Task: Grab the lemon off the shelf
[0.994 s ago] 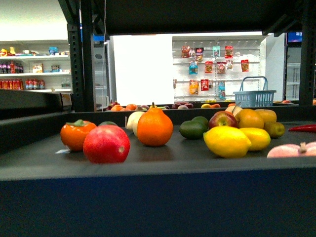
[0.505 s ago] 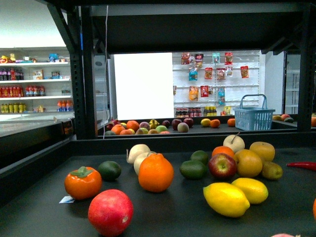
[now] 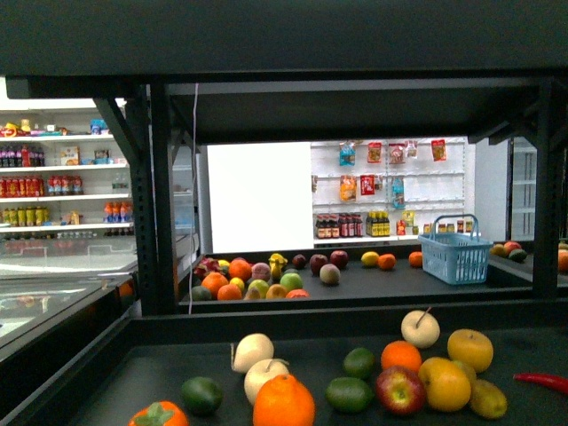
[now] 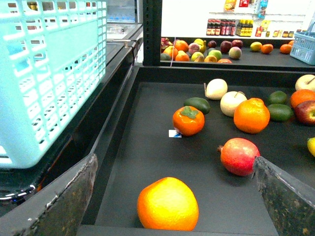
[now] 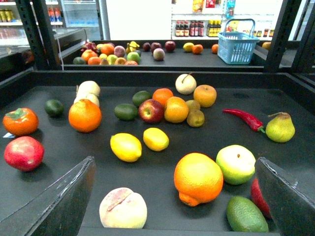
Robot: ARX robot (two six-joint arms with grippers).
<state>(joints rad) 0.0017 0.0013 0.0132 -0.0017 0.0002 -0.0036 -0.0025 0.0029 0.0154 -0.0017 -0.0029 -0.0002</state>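
Two yellow lemons point(image 5: 126, 146) point(image 5: 156, 138) lie side by side on the black deck point(image 5: 59, 152) of the black metal shelf point(image 3: 162, 195), mid-deck in the right wrist view. My right gripper point(image 5: 172, 216) is open at the deck's front edge, short of the lemons, with an orange point(image 5: 198, 178) and a peach point(image 5: 123, 208) between its fingers. My left gripper point(image 4: 174, 216) is open over the deck's left part, with an orange point(image 4: 168, 204) between its fingers. A sliver of a lemon point(image 4: 311, 146) shows at that view's edge. The front view shows no lemon and no gripper.
A pale blue basket point(image 4: 49, 73) stands beside the left arm, outside the shelf wall. Near the right gripper lie a green apple point(image 5: 236, 164), an avocado point(image 5: 247, 215), a red chili point(image 5: 243, 118) and a pear point(image 5: 280, 127). A pomegranate point(image 4: 239, 156) and a persimmon point(image 4: 188, 120) lie at the left.
The front view has risen. The fruit has slid down the picture, both lemons and the pomegranate have dropped out at the bottom, and the upper tier now fills the top.
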